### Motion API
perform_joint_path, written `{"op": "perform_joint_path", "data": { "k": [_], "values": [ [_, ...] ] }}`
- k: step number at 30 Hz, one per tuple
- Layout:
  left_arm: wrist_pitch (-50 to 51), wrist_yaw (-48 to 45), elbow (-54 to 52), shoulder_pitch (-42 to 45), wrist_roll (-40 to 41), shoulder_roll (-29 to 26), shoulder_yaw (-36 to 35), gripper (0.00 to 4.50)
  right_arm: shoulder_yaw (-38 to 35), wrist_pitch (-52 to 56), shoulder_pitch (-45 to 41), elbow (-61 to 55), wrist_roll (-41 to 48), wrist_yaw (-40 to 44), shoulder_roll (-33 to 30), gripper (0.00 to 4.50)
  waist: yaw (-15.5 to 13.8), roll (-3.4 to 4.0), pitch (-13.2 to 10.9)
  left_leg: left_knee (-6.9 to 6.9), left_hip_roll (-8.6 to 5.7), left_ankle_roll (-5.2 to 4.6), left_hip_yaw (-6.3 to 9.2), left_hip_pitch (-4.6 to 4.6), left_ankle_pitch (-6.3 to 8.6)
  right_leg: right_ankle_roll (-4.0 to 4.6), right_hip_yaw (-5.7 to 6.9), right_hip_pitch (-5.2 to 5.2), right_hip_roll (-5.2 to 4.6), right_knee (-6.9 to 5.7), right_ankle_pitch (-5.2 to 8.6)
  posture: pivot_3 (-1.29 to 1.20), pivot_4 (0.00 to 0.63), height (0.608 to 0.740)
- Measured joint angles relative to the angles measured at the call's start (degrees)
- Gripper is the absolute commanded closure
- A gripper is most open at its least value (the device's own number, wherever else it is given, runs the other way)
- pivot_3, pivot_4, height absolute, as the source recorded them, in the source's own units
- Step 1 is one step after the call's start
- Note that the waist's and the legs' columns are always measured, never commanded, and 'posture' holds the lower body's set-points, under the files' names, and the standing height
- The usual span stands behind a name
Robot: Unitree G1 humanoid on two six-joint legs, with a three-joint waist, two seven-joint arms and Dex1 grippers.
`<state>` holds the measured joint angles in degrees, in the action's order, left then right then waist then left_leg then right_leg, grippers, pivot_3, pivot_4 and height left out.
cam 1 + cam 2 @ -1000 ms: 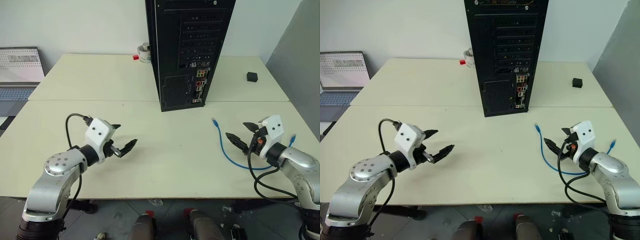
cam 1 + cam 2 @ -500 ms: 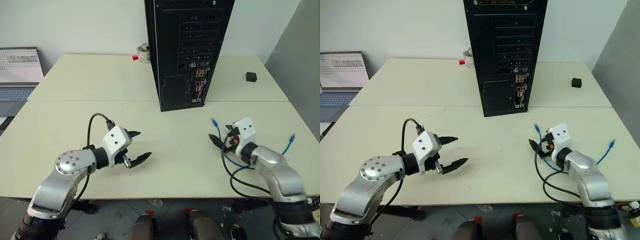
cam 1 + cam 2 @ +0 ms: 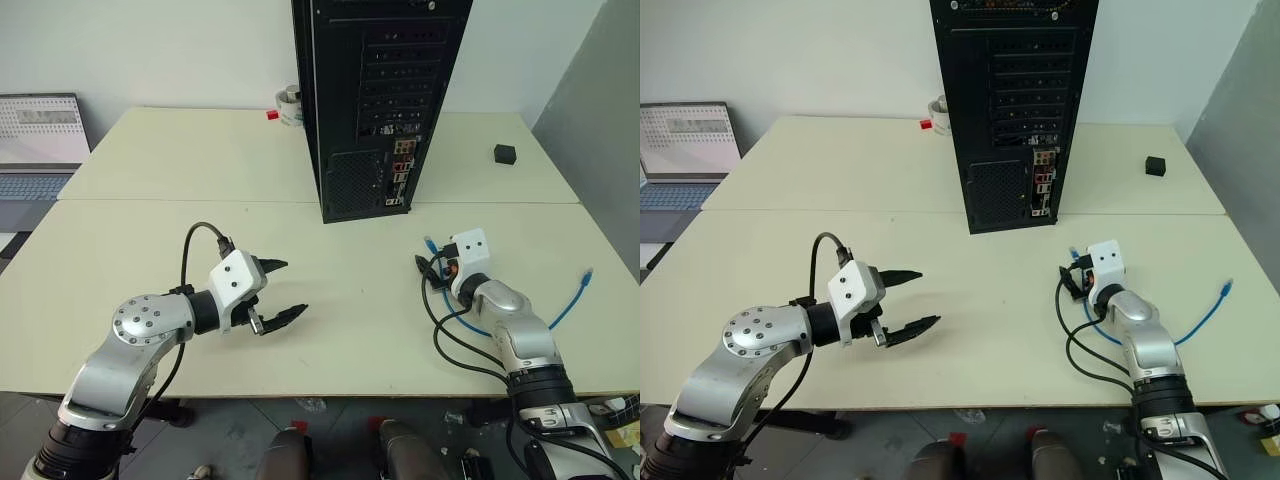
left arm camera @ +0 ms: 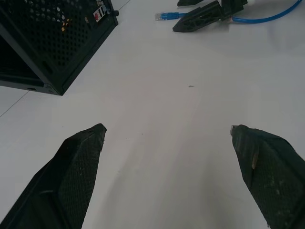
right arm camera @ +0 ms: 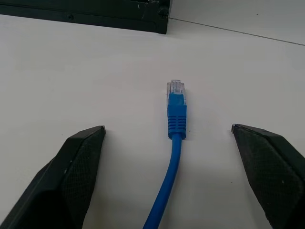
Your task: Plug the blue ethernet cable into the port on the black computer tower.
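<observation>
Table: a pale cream table (image 3: 330,320) is seen, with a seam running across it under the tower.
Black computer tower: the black computer tower (image 3: 375,100) is stood upright near the middle of the table, its rear panel of slotted covers, mesh grille and coloured connector strip turned toward the robot.
Blue ethernet cable: the blue ethernet cable (image 5: 175,125) is laid flat on the table, in front of the tower and to the robot's right; one clear-tipped plug is pointed toward the tower, well apart from it, and the other end (image 3: 586,273) is seen near the table's right edge.
Right gripper: the right gripper (image 5: 175,143) is held low over the table with its fingers spread on either side of the near plug; nothing is grasped, and the cord is seen running between the fingers (image 5: 78,157) without touching them.
Left gripper: the left gripper (image 3: 282,290) is held above bare tabletop on the robot's left, its fingers released and wide apart, nothing between them.
Small black cube: a small black cube (image 3: 504,153) is set on the far right of the table.
Laptop: an open laptop (image 3: 40,140) is seen at the far left.
</observation>
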<state>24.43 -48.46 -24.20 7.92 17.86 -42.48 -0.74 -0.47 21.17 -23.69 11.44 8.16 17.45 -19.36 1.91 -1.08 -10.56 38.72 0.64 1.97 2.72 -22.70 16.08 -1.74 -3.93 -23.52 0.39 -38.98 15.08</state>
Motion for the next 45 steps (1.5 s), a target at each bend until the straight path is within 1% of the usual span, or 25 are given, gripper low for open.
{"op": "perform_joint_path", "data": {
  "k": [1,2,6,11,12,13,16,19,22,26,29,33,37,45],
  "values": [
    [0.0,0.0,0.0,-0.1,0.1,0.0,0.0,0.0,0.0,0.1,0.0,0.0,-0.1,0.0,0.0,1.19,0.0,0.0,0.0,0.0,0.0,0.0,0.01,0.0,0.0,0.0,0.01,0.01,0.0,0.0,0.0,0.0,0.15,0.74],
    [0.0,-0.1,0.0,-0.1,0.2,0.0,0.0,0.0,0.0,0.4,-0.1,0.0,-0.1,0.0,0.0,1.33,0.0,0.0,0.0,0.0,-0.01,0.0,0.02,0.0,0.0,0.0,0.01,0.02,0.0,0.0,0.0,0.0,0.15,0.74],
    [0.4,0.1,0.1,-0.1,1.3,0.3,-0.2,0.0,0.0,1.1,-0.1,-0.3,-0.3,0.0,0.0,2.23,-0.1,0.0,0.0,0.01,-0.02,0.0,0.05,0.0,0.0,0.0,0.02,0.04,-0.02,0.01,0.0,0.0,0.15,0.74],
    [0.5,0.2,0.5,0.3,1.3,0.3,-0.1,0.0,0.0,1.8,-0.1,-0.7,-0.6,0.0,-0.1,3.46,-0.1,0.0,0.0,0.01,-0.03,0.0,0.06,0.0,0.0,0.0,0.03,0.04,-0.02,0.01,0.0,0.0,0.15,0.74],
    [0.6,0.3,0.7,0.6,1.3,0.3,0.0,0.0,0.0,2.0,-0.1,-0.8,-0.7,0.0,-0.2,3.57,-0.1,0.0,0.0,0.01,-0.03,0.0,0.05,0.0,0.0,0.0,0.03,0.04,-0.02,0.01,0.0,0.0,0.15,0.74],
    [0.6,0.3,0.9,0.8,1.3,0.4,0.0,0.0,0.0,2.1,-0.1,-1.0,-0.8,0.0,-0.2,3.88,-0.1,0.0,0.0,0.01,-0.03,0.0,0.05,0.0,0.0,0.0,0.04,0.04,-0.02,0.01,0.0,0.0,0.15,0.74],
    [1.1,0.5,1.9,1.7,1.2,1.2,0.5,0.0,0.0,2.5,0.6,-2.1,-1.1,0.4,-0.5,4.39,-0.1,0.0,0.0,0.01,-0.03,0.0,0.05,-0.01,0.0,0.0,0.03,0.03,-0.01,0.01,0.0,0.0,0.15,0.74],
    [1.2,0.3,2.3,2.2,1.1,1.3,1.0,0.0,0.5,2.5,1.3,-3.4,-1.2,2.6,-1.5,4.43,-0.1,0.0,0.0,0.01,-0.02,0.0,0.06,-0.01,0.0,0.0,0.03,0.02,-0.01,0.01,0.0,0.0,0.15,0.74],
    [1.1,-1.2,3.1,3.6,1.1,1.6,2.9,0.0,2.0,2.3,1.5,-6.3,-0.4,7.5,-3.1,4.45,0.0,0.0,0.0,0.01,-0.02,0.0,0.05,-0.01,0.0,0.0,0.03,0.02,0.0,0.01,0.0,0.0,0.15,0.74],
    [-0.4,-5.1,5.2,6.6,1.2,1.8,5.7,0.0,6.5,2.1,0.2,-12.2,1.3,18.5,-7.1,4.45,0.0,0.01,0.0,0.01,-0.01,0.0,0.04,-0.01,0.0,0.0,0.06,0.01,0.02,0.01,0.0,0.0,0.15,0.74],
    [-1.7,-8.7,8.2,9.3,1.1,1.5,7.4,0.0,10.6,2.3,-0.5,-17.6,3.5,29.4,-12.3,4.46,0.0,0.01,0.0,0.02,-0.01,-0.01,0.06,-0.03,0.0,0.0,0.14,0.02,0.02,0.03,0.0,0.0,0.15,0.74],
    [-4.0,-10.7,12.0,12.2,0.0,1.6,8.0,0.0,14.4,3.9,-2.0,-22.9,6.3,38.9,-16.1,4.46,-0.1,0.01,0.0,0.03,0.0,-0.01,0.12,-0.04,0.0,0.0,0.15,0.02,0.02,0.03,0.0,0.0,0.15,0.74],
    [-5.5,-13.4,13.1,13.1,-0.1,1.7,9.1,0.0,17.1,5.5,-3.8,-25.0,6.7,42.6,-16.7,4.46,0.0,0.0,0.0,0.03,0.0,-0.01,0.16,-0.04,0.0,0.0,0.15,0.01,0.02,0.02,0.0,0.0,0.15,0.74],
    [-6.3,-16.5,12.4,13.1,0.1,2.3,10.0,0.0,21.5,5.8,-7.1,-25.0,4.4,43.7,-15.5,4.47,-0.1,0.0,0.0,0.05,0.0,-0.01,0.2,-0.06,0.0,0.0,0.17,0.01,0.01,0.02,0.0,0.0,0.15,0.74]
  ]
}}
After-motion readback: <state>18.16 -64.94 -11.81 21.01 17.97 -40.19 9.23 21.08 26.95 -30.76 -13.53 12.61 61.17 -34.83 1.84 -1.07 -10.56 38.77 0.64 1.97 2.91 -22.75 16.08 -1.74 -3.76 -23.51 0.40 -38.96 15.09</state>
